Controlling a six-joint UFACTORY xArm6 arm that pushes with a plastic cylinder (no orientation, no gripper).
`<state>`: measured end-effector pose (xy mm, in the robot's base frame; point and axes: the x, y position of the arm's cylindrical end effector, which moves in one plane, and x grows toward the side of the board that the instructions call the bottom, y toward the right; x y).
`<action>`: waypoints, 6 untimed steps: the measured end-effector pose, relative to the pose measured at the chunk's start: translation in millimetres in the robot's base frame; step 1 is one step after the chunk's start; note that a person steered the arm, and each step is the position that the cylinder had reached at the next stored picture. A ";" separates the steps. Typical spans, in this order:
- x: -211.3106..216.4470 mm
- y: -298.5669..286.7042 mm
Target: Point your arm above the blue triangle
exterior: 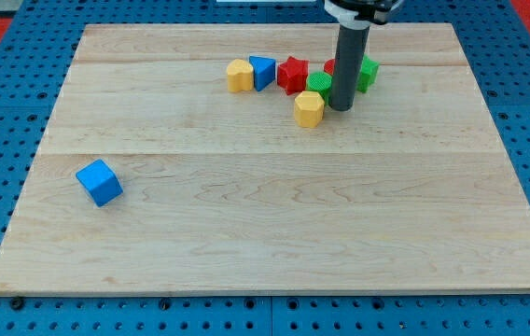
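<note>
My tip (341,108) on the wooden board (246,243), right of the blue triangle (262,72)

The arm shows as a straight, round rod (347,65), dark grey to black with a dull sheen down its side. At the far end it meets a wider collar (358,9) in white and black, cut off by the picture's edge. My tip (342,108) is plain, flat-ended and unmarked
</note>
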<state>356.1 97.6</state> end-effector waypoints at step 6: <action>14.0 67.8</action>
<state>370.1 165.3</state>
